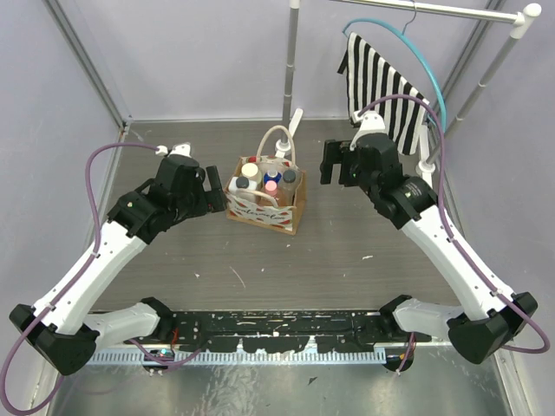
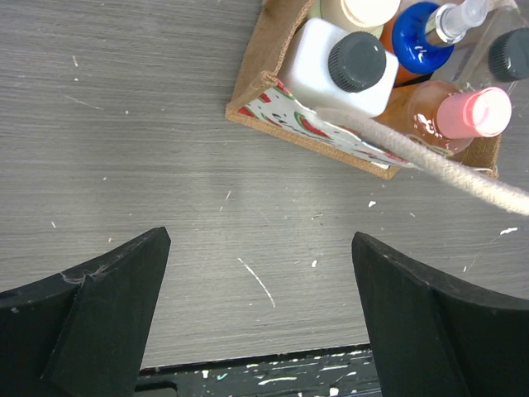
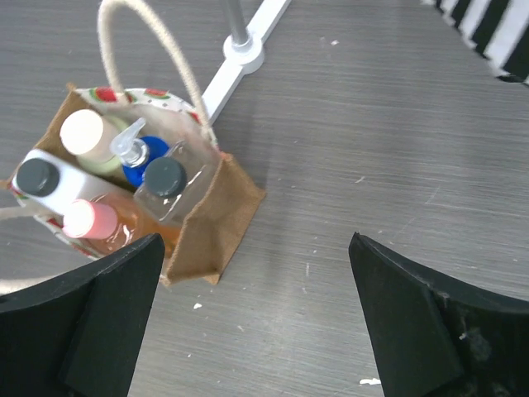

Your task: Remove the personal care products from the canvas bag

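The canvas bag [image 1: 279,213] stands upright at mid-table, tan with cream loop handles [image 1: 279,139]. Several bottles stand in it: a white squarish one with black cap [image 2: 343,66], an orange one with pink cap [image 2: 471,112], a blue pump bottle [image 2: 417,37], a clear one with dark cap [image 3: 164,178] and a cream-capped one [image 3: 83,128]. My left gripper [image 1: 214,186] is open and empty, just left of the bag [image 2: 256,91]. My right gripper [image 1: 334,165] is open and empty, to the right of the bag [image 3: 219,215] and apart from it.
A white rack foot [image 3: 248,50] lies behind the bag, its pole [image 1: 290,61] rising upward. A black-and-white striped cloth [image 1: 381,87] hangs on a hanger at back right. Grey walls enclose the table. A black paint-flecked rail [image 1: 277,329] runs along the near edge.
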You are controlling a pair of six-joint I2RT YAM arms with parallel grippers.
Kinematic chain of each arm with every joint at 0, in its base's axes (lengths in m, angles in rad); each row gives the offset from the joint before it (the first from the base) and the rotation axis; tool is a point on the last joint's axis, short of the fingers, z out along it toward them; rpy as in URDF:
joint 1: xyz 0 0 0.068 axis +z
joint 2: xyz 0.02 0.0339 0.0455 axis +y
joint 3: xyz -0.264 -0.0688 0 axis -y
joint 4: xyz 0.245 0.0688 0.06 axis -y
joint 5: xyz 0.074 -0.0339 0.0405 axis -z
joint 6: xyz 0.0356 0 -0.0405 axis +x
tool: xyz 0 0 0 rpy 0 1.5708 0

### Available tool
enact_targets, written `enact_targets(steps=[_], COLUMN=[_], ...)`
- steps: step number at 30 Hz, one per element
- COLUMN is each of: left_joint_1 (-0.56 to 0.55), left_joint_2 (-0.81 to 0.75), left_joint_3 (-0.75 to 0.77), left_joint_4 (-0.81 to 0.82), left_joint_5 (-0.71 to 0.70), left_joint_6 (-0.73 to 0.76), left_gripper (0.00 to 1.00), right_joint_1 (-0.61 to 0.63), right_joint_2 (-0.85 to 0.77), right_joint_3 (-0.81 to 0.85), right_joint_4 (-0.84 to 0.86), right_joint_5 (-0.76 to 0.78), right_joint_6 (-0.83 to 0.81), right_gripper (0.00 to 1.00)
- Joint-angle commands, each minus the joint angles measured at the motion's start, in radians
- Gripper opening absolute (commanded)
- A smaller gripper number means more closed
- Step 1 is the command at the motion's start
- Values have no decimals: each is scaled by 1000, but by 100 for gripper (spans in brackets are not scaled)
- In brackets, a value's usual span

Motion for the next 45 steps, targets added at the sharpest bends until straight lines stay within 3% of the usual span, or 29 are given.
enact_targets(steps=[1,11,31,40,45], left_joint_1=[4,4,3,4,4], left_joint_2=[-13,5,5,1,-2], left_joint_3=[34,67,68,60,64], left_joint_4=[-38,-51,-70,-52,-47], left_joint_5=[-10,81,121,121,127], left_joint_6=[39,97,95,69,63], left_gripper=[99,99,99,99,99], right_joint_1=[0,2,44,136,208], right_joint_2=[47,136,441,535,553], right_joint_3=[56,81,276,351,381], right_joint_4=[0,12,-5,-31,-53], right_joint_5=[-155,-305,-260,-236,-223], right_joint_6=[8,4,76,47,7], right_gripper=[100,100,100,84,80])
